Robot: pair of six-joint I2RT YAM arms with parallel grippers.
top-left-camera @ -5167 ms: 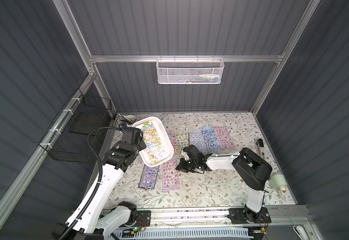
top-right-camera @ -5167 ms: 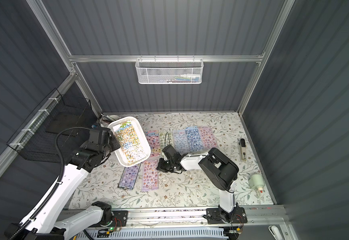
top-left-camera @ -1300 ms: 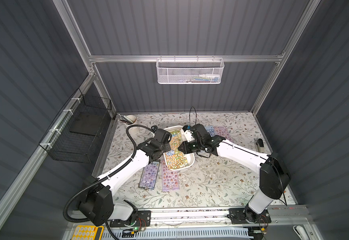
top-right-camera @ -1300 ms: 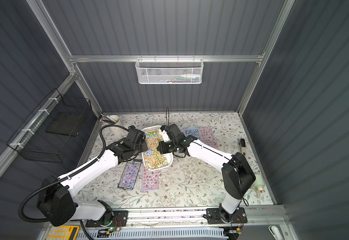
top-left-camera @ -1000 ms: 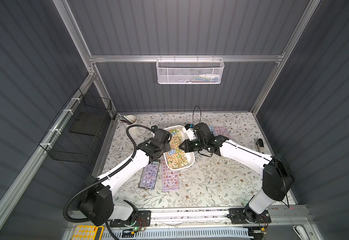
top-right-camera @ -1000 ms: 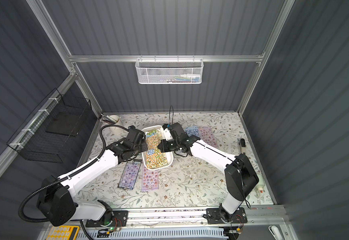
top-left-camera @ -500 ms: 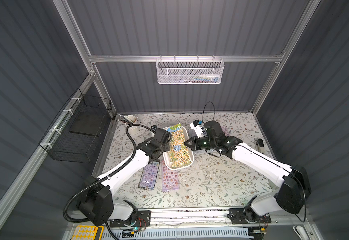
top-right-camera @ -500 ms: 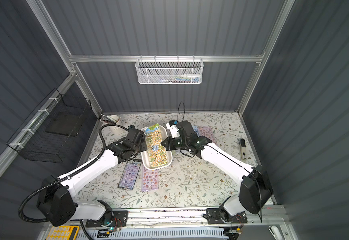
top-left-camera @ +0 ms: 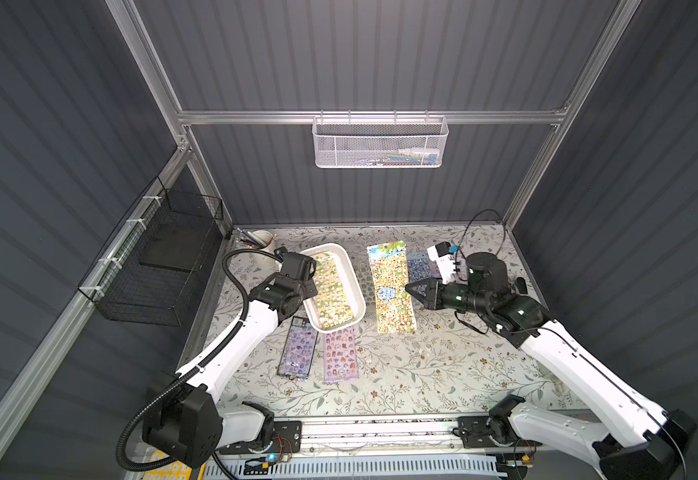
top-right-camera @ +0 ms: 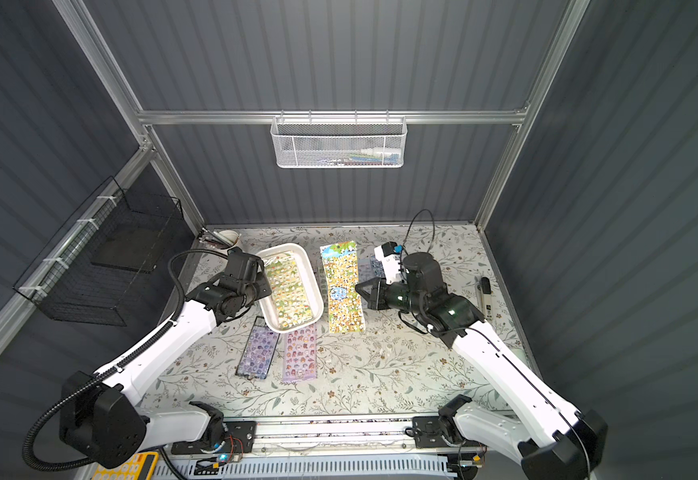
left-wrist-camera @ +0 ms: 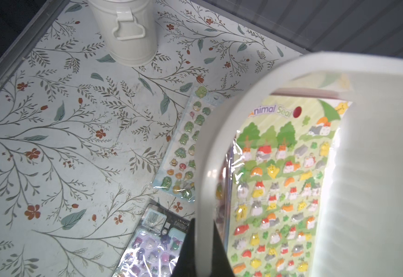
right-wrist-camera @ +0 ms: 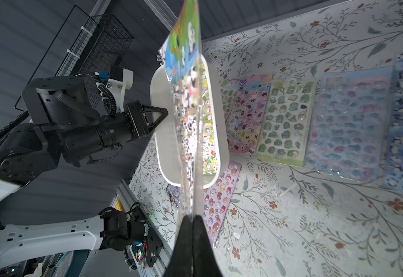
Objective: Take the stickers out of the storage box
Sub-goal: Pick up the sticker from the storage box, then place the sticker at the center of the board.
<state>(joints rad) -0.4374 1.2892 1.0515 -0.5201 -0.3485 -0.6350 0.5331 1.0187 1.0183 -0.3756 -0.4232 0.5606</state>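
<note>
Holding sticker sheet [top-left-camera: 392, 286] aloft: right gripper [top-left-camera: 408, 288] pinched on its edge, left gripper [left-wrist-camera: 203, 230] clamping storage box [top-left-camera: 359, 293] rim. Lower flat, clear of other sheets [top-left-camera: 341, 353].

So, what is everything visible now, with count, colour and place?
shallow smooth plastic storage box: one, white, mid table
glossy sticker sheet inside it: one visible, green
panda sticker sheet: one, yellow, lifted right of the box
sticker sheets on the table: at least six; pink, green, purple, blue
mesh wire basket: one, white, rear rail
wire basket: one, black, left wall
metal pail: one, cream, rear left corner
left gripper: black, shut on the box rim
right gripper: black, shut on the panda sheet
</note>
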